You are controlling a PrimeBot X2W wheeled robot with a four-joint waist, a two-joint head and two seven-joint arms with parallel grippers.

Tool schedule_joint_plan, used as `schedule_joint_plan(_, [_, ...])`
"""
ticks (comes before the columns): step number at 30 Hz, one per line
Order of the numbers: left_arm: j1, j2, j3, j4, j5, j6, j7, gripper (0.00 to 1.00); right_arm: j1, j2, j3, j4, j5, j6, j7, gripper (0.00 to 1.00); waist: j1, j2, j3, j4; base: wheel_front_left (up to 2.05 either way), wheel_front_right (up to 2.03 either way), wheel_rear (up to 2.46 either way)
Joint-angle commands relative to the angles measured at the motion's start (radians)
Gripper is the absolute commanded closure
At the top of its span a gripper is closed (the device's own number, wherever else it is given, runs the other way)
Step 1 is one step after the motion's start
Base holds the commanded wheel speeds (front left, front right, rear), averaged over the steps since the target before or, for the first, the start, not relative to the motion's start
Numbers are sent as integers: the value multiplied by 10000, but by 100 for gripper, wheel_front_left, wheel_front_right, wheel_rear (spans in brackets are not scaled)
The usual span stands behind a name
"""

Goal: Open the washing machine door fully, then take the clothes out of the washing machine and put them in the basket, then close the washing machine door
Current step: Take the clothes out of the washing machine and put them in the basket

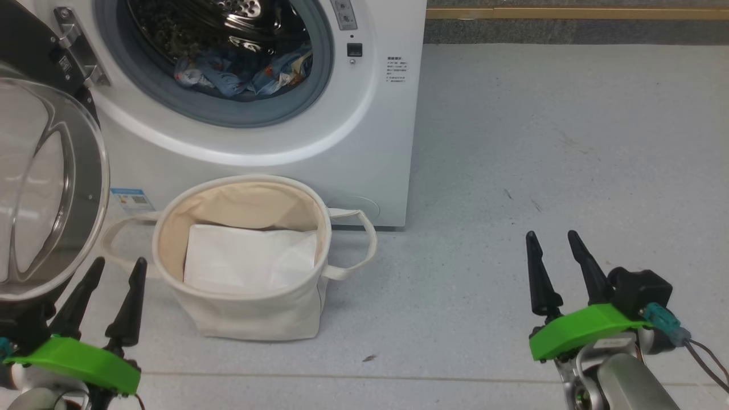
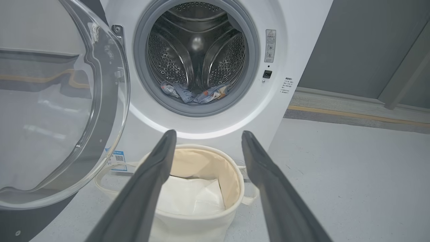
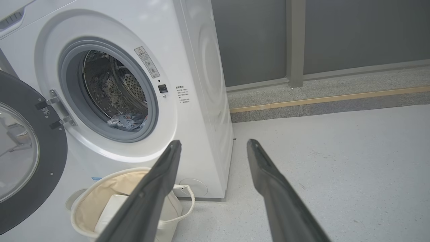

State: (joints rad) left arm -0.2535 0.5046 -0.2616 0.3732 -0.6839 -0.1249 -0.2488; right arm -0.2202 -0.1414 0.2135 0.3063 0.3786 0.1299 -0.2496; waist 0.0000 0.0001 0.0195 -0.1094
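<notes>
hovering high over the floor (image 1: 541,142), the left gripper (image 1: 119,261) and right gripper (image 1: 551,233) point forward, fingers spread wide and holding nothing. one washing machine (image 1: 342,142) has its one door (image 1: 51,188) swung open at the left. one bundle of clothes (image 1: 245,74) lies inside (crumpled, blue). one basket (image 1: 245,313) just in front holds one white sheet (image 1: 250,256).

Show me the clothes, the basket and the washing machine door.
the clothes (image 2: 196,95), left wrist view, middle of the blue bundle.
the basket (image 1: 256,316), head view, front canvas wall.
the washing machine door (image 3: 53,158), right wrist view, black ring.
</notes>
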Motion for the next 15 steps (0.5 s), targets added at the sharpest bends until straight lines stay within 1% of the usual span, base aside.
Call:
schedule_joint_plan(1, [-412,592,411,-330,-97,-57,-128,0,-236,-4,205,-254,40,8,-122,0,0,-1,4,6,86,-26,-60])
schedule_joint_plan(4, [-388,676,357,-423,-234,-57,-128,0,-242,4,205,-236,43,8,-122,0,0,-1,21,11,105,-62,-43])
schedule_joint_plan(7, [-385,734,366,-442,-334,-57,-129,0,-236,12,211,-224,49,8,-122,0,0,-1,46,11,134,-115,-18])
schedule_joint_plan(11, [-413,758,325,-386,-423,-57,-129,0,-231,19,188,-211,48,8,-122,0,0,-1,85,25,178,-167,-11])
schedule_joint_plan(15, [-494,763,303,-337,-486,-57,-129,0,-230,15,206,-210,52,8,-122,0,0,-1,111,38,213,-209,-4])
